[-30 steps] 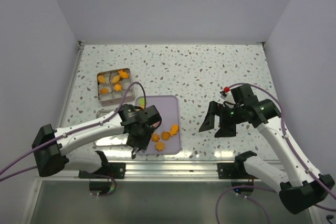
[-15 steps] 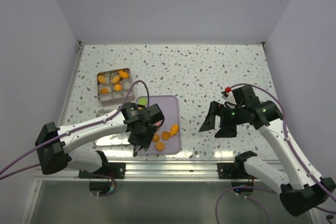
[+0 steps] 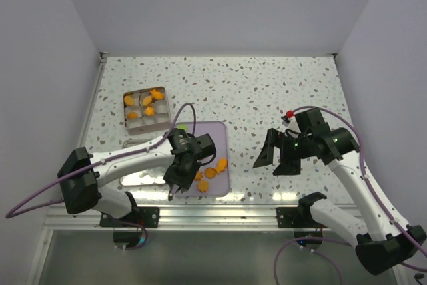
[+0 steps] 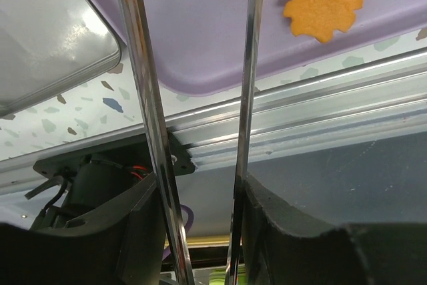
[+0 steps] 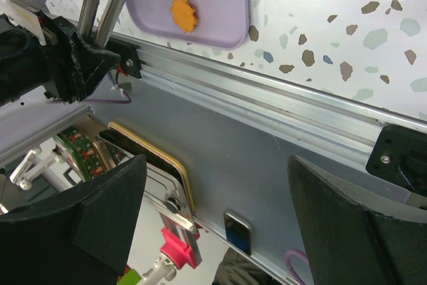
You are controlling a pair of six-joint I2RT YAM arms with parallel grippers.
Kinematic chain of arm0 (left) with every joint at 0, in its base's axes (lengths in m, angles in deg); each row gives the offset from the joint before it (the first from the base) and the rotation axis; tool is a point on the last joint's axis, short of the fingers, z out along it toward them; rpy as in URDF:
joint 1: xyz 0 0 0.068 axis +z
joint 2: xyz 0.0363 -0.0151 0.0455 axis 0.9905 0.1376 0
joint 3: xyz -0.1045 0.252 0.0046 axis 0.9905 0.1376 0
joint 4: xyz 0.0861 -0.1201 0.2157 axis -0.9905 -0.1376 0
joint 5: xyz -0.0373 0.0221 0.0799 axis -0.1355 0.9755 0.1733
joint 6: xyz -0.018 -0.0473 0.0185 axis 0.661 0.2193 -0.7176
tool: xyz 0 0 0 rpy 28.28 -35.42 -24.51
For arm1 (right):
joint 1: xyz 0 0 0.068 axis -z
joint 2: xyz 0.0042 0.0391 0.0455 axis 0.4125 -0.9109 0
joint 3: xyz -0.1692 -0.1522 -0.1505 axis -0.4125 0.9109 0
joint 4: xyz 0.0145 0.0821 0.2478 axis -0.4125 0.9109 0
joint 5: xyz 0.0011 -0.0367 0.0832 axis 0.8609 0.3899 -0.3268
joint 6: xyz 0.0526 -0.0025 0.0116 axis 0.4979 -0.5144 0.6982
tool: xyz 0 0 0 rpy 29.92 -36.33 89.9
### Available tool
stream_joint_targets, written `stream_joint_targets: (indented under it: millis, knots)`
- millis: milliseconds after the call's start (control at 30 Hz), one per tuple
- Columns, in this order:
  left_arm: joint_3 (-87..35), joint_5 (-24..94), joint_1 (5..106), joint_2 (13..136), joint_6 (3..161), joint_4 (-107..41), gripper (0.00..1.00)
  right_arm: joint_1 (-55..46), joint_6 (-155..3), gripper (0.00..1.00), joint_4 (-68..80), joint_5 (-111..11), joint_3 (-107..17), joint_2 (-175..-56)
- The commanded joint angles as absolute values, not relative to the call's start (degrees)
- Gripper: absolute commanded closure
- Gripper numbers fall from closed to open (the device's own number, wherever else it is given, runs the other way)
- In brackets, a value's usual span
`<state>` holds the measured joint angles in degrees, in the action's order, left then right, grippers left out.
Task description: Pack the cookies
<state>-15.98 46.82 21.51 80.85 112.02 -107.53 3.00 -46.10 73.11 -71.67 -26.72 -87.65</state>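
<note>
Two robot arms at a speckled table (image 3: pixel 267 91), with orange cookies partly packed into a tin.

Several cookies (image 3: pixel 210 170) are seen lying loose on the near right part of a purple tray (image 3: pixel 212 139), near the middle of the table, and more are already laid in a square tin (image 3: pixel 125 115) at the far left. Metal tongs (image 4: pixel 143 98) are clamped between the fingers of the left gripper (image 3: pixel 179 177), over the tray's near edge. Whether anything is pinched at the tong tips cannot be told. The right gripper (image 3: pixel 277 155) is held spread wide and empty, well apart to the right. The cookies are judged light, thin, stiff and brittle. They are best taken by opposite edges with a gentle squeeze, since crumbling or slipping off smooth metal is likely.
</note>
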Motion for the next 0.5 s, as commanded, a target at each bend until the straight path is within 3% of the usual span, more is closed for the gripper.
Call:
stream_joint_targets:
  millis: [0, 467]
  knots:
    - [-19.2, 49.0, 21.0, 82.1, 110.9, -110.3, 0.53, 2.8, -46.4, 0.10, 72.0, -71.6, -26.8, -88.2]
    - [-27.0, 50.7, 20.9, 82.9, 111.0, -110.4, 0.57, 2.7, -48.1, 0.10, 71.4, -72.0, -27.5, -90.4]
